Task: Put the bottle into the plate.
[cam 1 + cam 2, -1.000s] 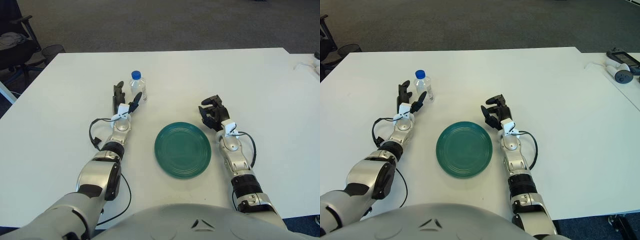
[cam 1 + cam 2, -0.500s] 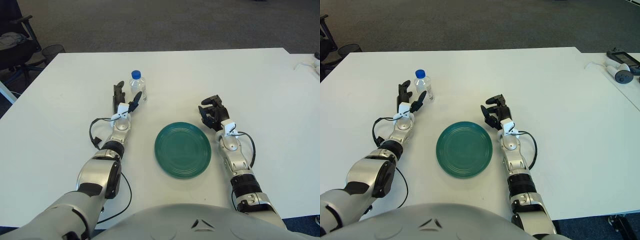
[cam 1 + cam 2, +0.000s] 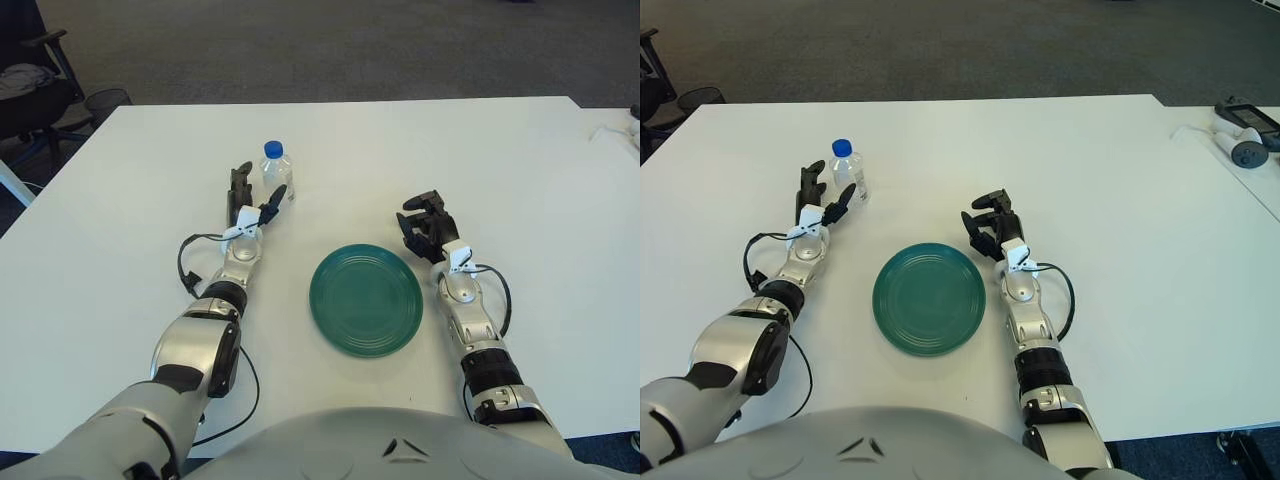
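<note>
On the white table: the table (image 3: 500, 160) carried everything, bottle at the robot's left, plate near the front middle.
Plate: the green plate (image 3: 365, 299) lay bare between the two forearms, nothing in it, unmoved over the past second.
Bottle: the clear bottle (image 3: 276, 173) with a blue cap stood upright, well apart from the plate, up and to its left, in the same spot as a second earlier.
Left hand: the left hand (image 3: 250, 200) had crept slightly forward, its fingers spread to the left of the bottle; the thumb showed in front of the bottle's lower half, yet whether it touched could not be told.
Right hand: the right hand (image 3: 425, 226) showed just right of the plate's upper edge, fingers curled, gripping nothing, barely shifted.
Meaning for the task: judged as the closing stage of the reach; the grasp was not yet made, so lifting and carrying to the plate remained.
</note>
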